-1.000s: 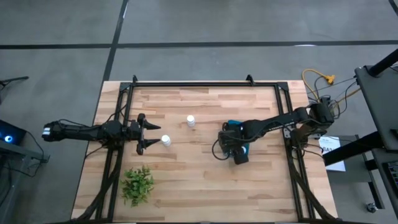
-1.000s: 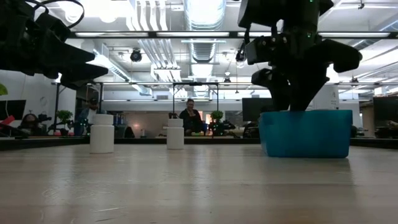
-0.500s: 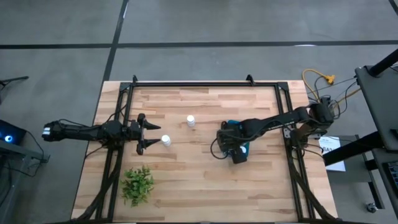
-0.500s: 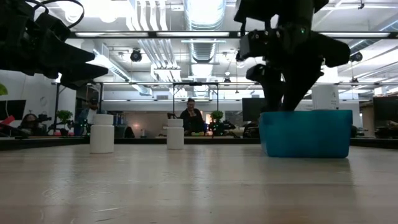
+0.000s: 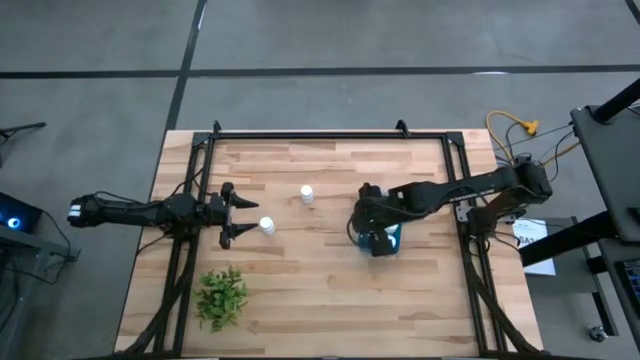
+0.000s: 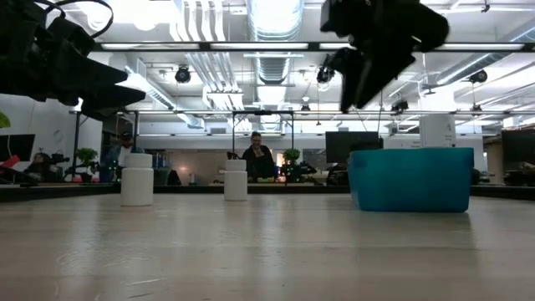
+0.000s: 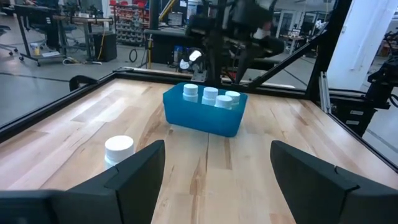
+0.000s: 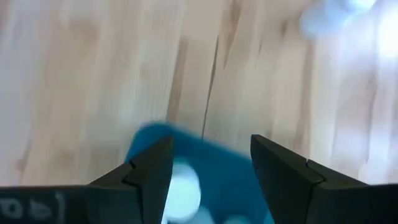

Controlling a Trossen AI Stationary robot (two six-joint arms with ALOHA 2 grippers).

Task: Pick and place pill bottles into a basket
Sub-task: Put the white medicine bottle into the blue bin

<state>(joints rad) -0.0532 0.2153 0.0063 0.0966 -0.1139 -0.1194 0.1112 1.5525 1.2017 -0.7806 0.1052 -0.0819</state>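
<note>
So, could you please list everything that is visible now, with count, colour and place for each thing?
pill bottles on the table: 2, white, one just in front of the left gripper, one nearer the table's middle
pill bottles in the basket: at least 3 caps visible, white
basket: 1, teal-blue, right of the table's middle
plant: 1, green, near the table's left front corner
table: 1, light wood with black frame
people: at least 2, far in the room behind
left gripper: dark, jaws open, at the left side
right gripper: dark, jaws open, raised over the basket
</note>
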